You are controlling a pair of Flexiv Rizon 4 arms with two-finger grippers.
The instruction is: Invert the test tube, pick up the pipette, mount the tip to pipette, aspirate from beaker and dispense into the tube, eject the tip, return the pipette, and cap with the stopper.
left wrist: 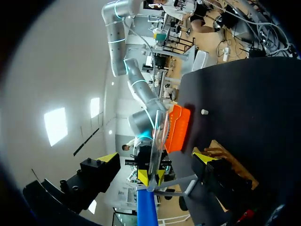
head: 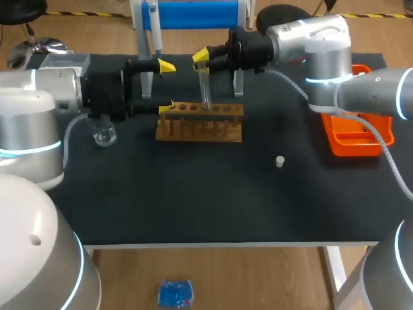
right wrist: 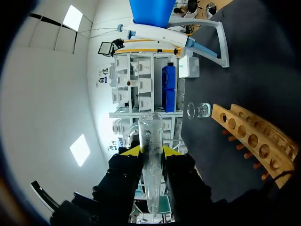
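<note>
Right claw [head: 201, 58] is clamped on the test tube [head: 205, 87], gripping it near one end. The tube lies about level, high over the wooden rack [head: 200, 126], free end toward us. In the right wrist view the yellow tips sit on either side of the glass.

Left claw [head: 166, 85] is spread wide and holds nothing. It sits just beside the rack's left end, pointing at the tube, with one finger high and one low. In the left wrist view the tube is ahead of it, between the fingers, not touching either.

The beaker [head: 103, 134] is on the desk [head: 193, 200] under our left wrist, left of the rack. The pipette [head: 155, 32] hangs in its blue-topped stand [head: 193, 14] at the far edge, behind the claws. The stopper [head: 280, 161] lies alone on the dark mat, well right of the rack. The orange tray [head: 353, 143] is at the right edge, under our right arm.
</note>
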